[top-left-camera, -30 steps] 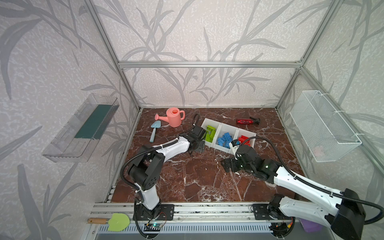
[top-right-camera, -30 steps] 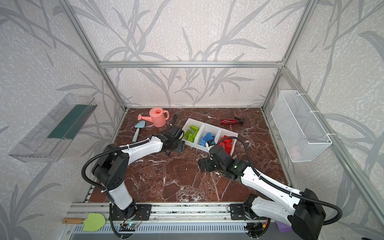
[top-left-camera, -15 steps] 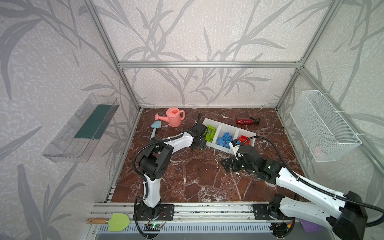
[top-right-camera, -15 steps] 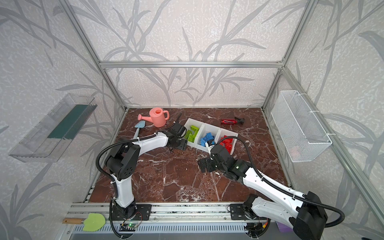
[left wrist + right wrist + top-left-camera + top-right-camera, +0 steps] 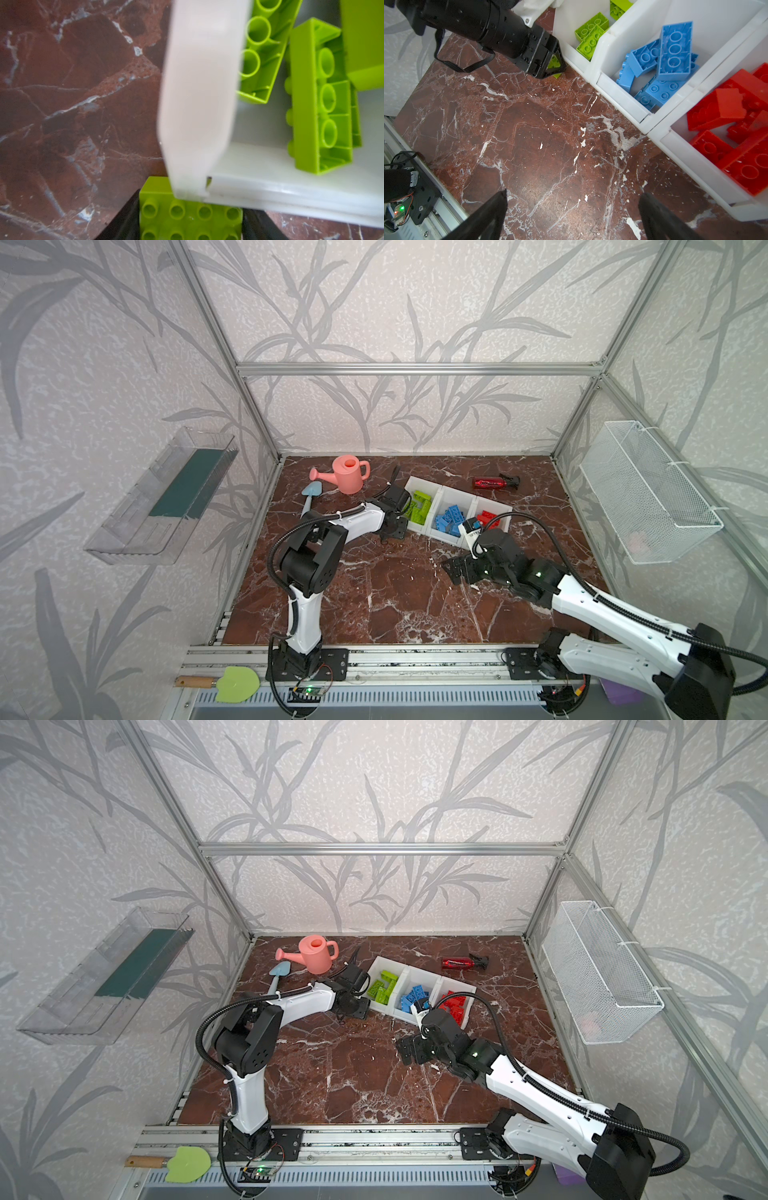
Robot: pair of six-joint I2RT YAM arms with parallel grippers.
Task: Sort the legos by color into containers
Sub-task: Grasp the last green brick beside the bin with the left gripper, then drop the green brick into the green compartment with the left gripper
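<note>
On the marble table point(image 5: 395, 593) a pink watering can point(image 5: 348, 475) stands near the back left corner, with a small blue shovel point(image 5: 308, 497) lying just beside it toward the left edge. A dark red spray bottle point(image 5: 492, 482) lies on its side near the back edge. A clear tray point(image 5: 166, 497) hangs on the left wall point(image 5: 83, 406) and a white wire basket point(image 5: 648, 497) on the right wall point(image 5: 706, 385).

Both top views: high over front rail point(image 5: 415, 659), facing down and inward, far off; take in whole table point(image 5: 374, 593) and containers point(image 5: 440, 495), nearly same framing. Left wrist: very close, looks down on container corner and lime lego point(image 5: 190, 218). Right wrist: low, oblique across table; shares that corner, lego and left gripper point(image 5: 553, 69) with left wrist.
</note>
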